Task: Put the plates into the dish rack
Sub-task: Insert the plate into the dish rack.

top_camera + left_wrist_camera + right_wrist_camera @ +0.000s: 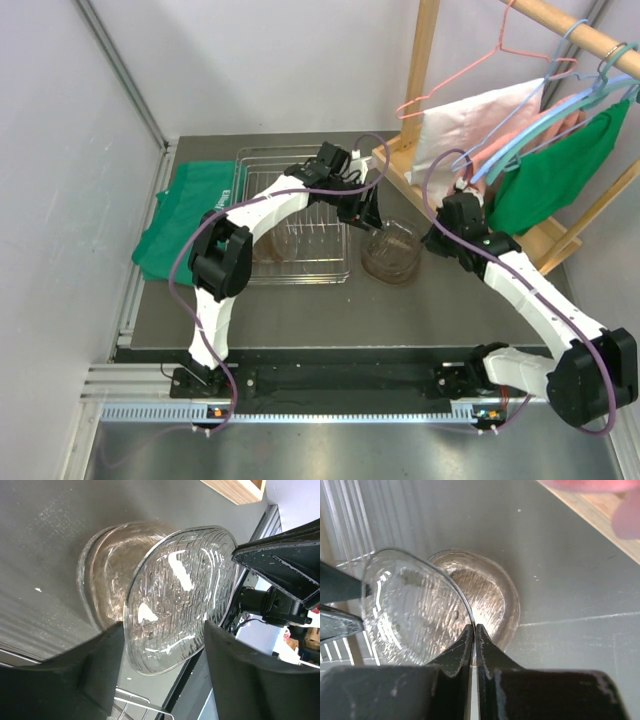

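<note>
1. The right pincer [474, 630] is clamped on the rim of a tilted plate [410, 615], above the stack of plates [487, 592] on the table [400, 315].
2. The left pincer [164, 625] straddles that plate, jaws apart.
3. The rack [290, 152] sits just left of the stack, under the left arm. A wooden clothes rail [425, 60] crowds the right side.

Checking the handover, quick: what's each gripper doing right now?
Left gripper: open, straddling the clear plate; no firm grip visible.
Right gripper: shut on that plate's rim.
</note>
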Motion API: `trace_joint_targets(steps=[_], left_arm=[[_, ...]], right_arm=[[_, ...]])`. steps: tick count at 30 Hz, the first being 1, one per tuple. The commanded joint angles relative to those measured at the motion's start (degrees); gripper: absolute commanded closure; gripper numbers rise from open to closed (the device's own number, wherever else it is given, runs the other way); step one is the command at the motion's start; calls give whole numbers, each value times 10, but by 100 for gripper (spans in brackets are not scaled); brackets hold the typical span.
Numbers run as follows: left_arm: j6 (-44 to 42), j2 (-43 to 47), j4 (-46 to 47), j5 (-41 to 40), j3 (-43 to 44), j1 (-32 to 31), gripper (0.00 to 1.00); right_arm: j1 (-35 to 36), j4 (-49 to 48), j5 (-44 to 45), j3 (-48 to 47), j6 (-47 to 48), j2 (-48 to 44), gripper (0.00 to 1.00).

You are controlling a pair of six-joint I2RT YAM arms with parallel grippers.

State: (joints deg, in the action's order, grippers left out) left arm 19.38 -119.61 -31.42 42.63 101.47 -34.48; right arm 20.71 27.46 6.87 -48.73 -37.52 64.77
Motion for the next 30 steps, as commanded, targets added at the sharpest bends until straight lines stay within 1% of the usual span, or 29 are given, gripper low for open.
trace_joint_targets(steps=[1,2,3,4,6,7,9,10,13,14,17,20,21,22,23,24,25,28,29,30], left_arm=[[6,5,15,54,25,-9,40],[11,4,20,54,25,-9,44],[14,4,21,55,26,-10,51],[15,3,22,55,27,-10,55],[17,2,22,54,29,-12,60],[17,2,22,48,29,-12,65],[19,1,21,46,30,-13,71],[19,0,19,45,31,-13,79],[15,-1,6,33,35,-14,93],[14,1,4,28,36,-15,100],[15,8,-4,11,36,-16,100],[15,22,-23,-31,37,-16,100],[15,26,-29,-59,38,-16,100],[15,38,-36,-79,36,-17,100],[15,45,-53,-99,37,-16,100],[14,52,-62,-147,36,-16,100],[10,64,-72,-168,36,-16,100],[8,95,-84,-224,23,-16,100],[9,100,-84,-230,20,-16,100],[11,111,-83,-236,15,-16,100]], right_arm=[[-2,-50,-12,-6,-12,5,100],[-2,-50,-11,-6,-11,6,100],[-2,-50,-12,-5,-10,6,100],[-2,-51,-13,-5,-10,8,100],[-3,-51,-17,-5,-11,11,100],[-2,-52,-19,-5,-10,13,100],[-3,-53,-21,-4,-10,16,100],[-2,-54,-23,-3,-10,16,100],[-2,-55,-24,-3,-9,15,100],[-3,-56,-24,-4,-9,14,100],[-2,-54,-26,-7,-6,12,100],[-2,-53,-29,-8,-1,9,100],[-2,-51,-32,-8,1,5,100],[-3,-51,-32,-10,3,4,96],[-2,-44,-33,-10,4,1,89],[-2,-43,-30,-11,6,-6,87],[-3,-40,-30,-13,8,-9,85],[-3,-34,-25,-15,13,-21,77],[-3,-32,-26,-15,14,-23,70],[-3,-30,-26,-15,16,-25,70]])
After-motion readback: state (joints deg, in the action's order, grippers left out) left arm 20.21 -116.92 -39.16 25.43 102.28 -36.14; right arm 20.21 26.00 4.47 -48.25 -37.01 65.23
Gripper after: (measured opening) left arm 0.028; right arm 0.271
